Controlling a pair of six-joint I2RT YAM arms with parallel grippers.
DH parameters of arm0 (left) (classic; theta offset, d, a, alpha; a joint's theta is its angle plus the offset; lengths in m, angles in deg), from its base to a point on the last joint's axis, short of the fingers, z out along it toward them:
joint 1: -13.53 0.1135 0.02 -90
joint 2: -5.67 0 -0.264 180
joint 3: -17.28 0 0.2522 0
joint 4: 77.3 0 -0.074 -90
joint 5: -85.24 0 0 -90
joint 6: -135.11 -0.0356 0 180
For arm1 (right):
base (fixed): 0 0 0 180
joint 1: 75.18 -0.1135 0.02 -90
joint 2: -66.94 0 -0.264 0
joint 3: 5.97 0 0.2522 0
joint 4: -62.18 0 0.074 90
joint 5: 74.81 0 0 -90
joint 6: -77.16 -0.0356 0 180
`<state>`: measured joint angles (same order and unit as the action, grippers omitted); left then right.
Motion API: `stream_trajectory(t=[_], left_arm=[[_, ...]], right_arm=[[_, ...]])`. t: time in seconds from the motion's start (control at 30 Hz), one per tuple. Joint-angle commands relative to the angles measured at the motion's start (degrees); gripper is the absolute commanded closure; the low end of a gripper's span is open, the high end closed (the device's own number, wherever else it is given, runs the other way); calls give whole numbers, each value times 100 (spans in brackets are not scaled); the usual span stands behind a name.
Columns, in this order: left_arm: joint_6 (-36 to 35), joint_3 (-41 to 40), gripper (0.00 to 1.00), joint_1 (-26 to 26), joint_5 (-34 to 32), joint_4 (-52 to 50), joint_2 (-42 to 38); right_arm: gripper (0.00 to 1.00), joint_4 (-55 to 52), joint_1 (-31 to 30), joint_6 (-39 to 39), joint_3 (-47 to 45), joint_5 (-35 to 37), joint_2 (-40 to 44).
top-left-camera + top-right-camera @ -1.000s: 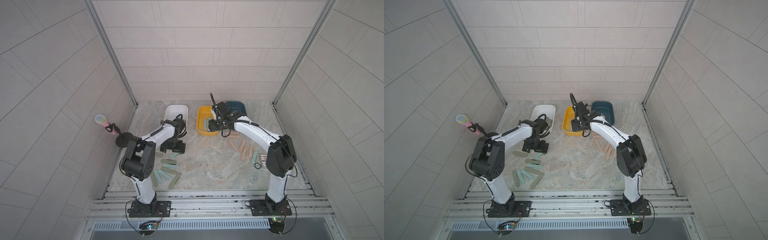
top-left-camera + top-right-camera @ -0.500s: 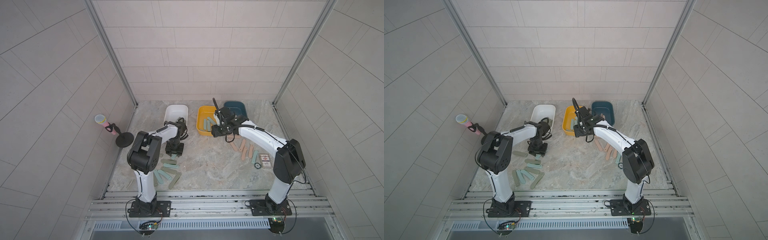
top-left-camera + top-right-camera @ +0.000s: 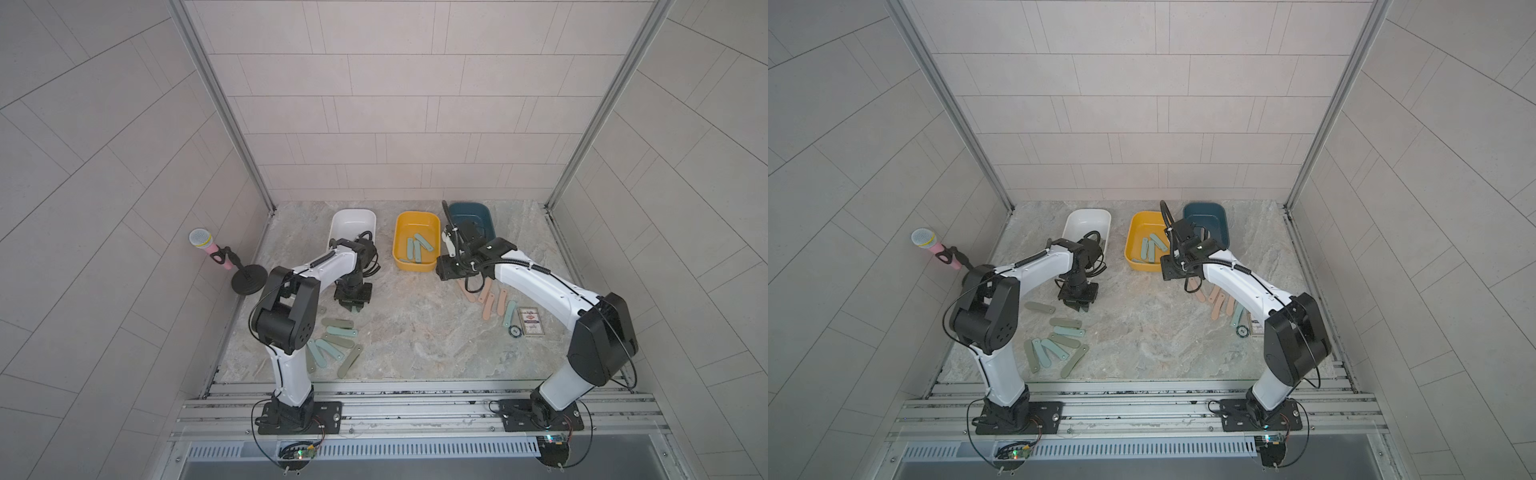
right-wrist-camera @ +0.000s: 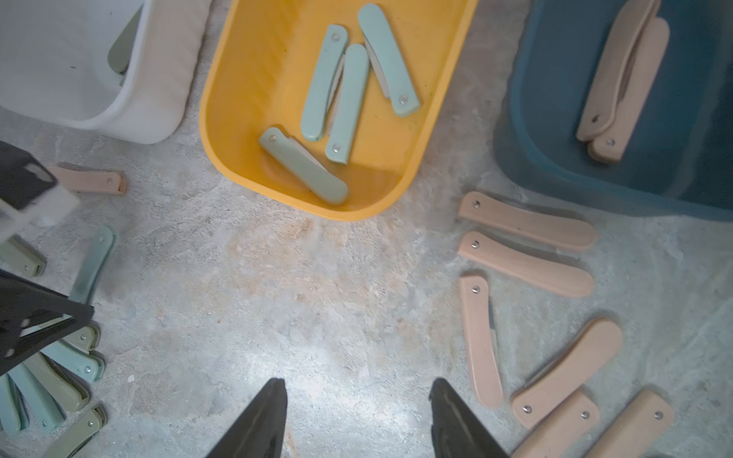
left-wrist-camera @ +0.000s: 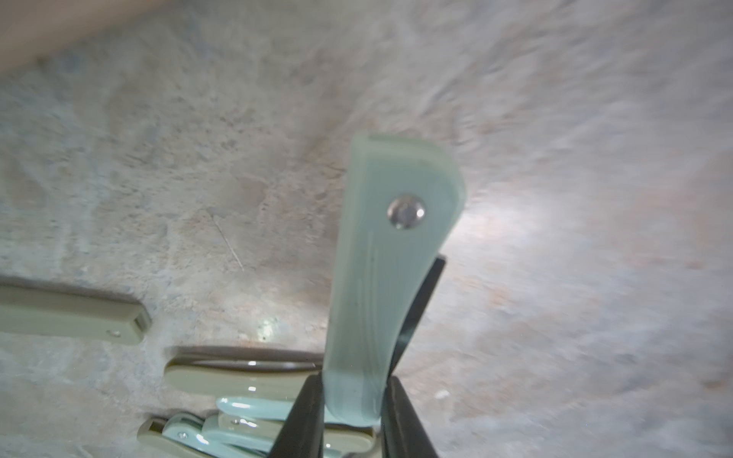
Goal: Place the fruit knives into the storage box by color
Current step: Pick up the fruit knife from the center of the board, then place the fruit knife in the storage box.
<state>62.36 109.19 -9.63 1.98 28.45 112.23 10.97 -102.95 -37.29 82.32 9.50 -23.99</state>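
- Grip report, left side: my left gripper is clenched on a light teal knife. It pinches one end, so the riveted end sticks out past the fingertips over the stone tabletop.
- In both top views that gripper points down in front of the white bin. It sits just behind the mixed pile of olive and teal knives lying loose on the table.
- I cannot tell whether the held knife is clear of the surface.
- My right gripper is released, with its jaws apart and only bare table between them. It faces the yellow bin.
- The yellow bin holds four teal knives.
- The blue bin holds two peach knives, one lying against the other.
- The white bin shows one olive knife at its wall.
- A loose row of peach knives lies on the table just in front of the blue bin, beside the right arm.
- One stray peach knife lies just beside the white bin.
- A printed card and a black disc lie by the near end of that peach row.
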Motion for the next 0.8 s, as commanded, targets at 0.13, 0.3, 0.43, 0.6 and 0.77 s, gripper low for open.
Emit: stream_trajectory(t=[0.13,0.3,0.43,0.6,0.77], left_arm=[[183,1953,88,-481,416,-364,389],[50,3544,88,-799,441,-503,1467],[8,4540,88,-908,411,-411,2292],[21,5586,84,-949,286,-532,3221],[61,5933,77,-947,292,-508,3535]], right_arm=[[39,-207,464,25,-1075,573,1071],[39,-314,856,162,-1192,299,839],[40,-350,940,221,-1140,198,583],[41,48,945,143,-1484,169,463],[42,206,950,202,-1484,221,46]])
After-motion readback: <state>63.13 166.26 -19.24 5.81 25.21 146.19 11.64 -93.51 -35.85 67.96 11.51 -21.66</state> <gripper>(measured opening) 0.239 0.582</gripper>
